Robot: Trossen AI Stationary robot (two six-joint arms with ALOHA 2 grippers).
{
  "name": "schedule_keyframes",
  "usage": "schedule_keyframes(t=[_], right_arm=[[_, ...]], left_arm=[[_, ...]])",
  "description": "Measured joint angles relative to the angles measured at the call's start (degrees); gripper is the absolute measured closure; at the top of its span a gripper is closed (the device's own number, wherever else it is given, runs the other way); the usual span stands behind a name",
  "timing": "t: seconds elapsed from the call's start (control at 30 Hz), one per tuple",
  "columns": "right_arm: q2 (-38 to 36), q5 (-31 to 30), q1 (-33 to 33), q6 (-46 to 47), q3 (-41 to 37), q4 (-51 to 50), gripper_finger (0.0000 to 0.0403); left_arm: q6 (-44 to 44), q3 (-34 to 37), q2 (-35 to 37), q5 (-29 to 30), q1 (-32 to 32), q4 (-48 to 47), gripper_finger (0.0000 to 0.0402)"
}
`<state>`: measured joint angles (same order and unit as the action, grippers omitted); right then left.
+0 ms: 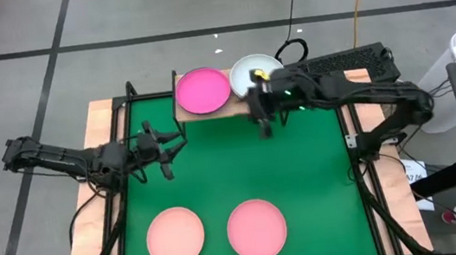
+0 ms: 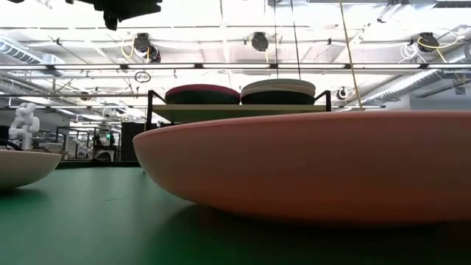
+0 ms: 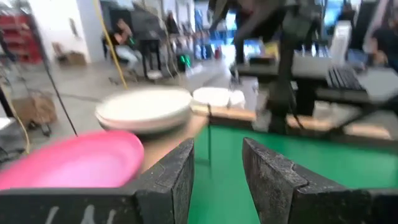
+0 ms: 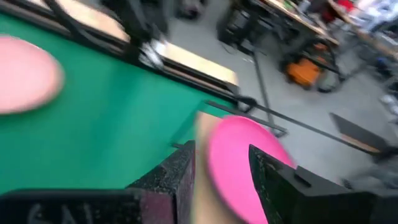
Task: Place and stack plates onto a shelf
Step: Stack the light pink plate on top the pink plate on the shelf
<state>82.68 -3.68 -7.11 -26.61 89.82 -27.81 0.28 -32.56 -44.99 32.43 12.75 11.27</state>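
- Right up at the low camera's lens sits a light pink plate [image 2: 309, 165], one of two on the green mat [image 1: 233, 166] at the desk's near edge: left pink plate [image 1: 175, 237], right pink plate [image 1: 257, 229].
- Left gripper [image 1: 164, 155] hovers over the mat's left side, fingers parted and empty.
- Shelf [image 1: 209, 112] at the far edge: magenta plate [image 1: 203, 90] tops the left stack, pale plate [image 1: 249, 73] the right.
- Right gripper [image 1: 266, 123] hangs just in front of the shelf, fingers parted a little, holding nothing.

Magenta plate [image 1: 203, 90], pale plate [image 1: 248, 74], two pink plates [image 1: 176, 237], green mat [image 1: 241, 165].
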Motion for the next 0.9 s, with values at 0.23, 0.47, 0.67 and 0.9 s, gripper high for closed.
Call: schedule_keyframes(t=[0.23, 0.47, 0.67, 0.9], right_arm=[[-11.3, 0.17, 10.64, 5.02, -15.77, 5.55, 0.0273], [-21.45, -2.49, 19.53, 9.85, -36.02, 22.92, 0.0273], [-26.8, -4.62, 23.93, 10.92, -47.23, 36.45, 0.0273], [-28.96, -11.24, 26.84, 10.94, -50.56, 37.93, 0.0273]], left_arm=[[-9.93, 0.09, -7.65, -0.14, 5.12, -8.88, 0.0261], [-18.8, 0.09, -17.02, -6.2, 8.64, -8.25, 0.0261], [-27.75, 0.09, -23.36, -9.85, 9.14, -6.67, 0.0261], [-29.83, 0.07, -31.43, -12.34, 9.12, 3.94, 0.0261]])
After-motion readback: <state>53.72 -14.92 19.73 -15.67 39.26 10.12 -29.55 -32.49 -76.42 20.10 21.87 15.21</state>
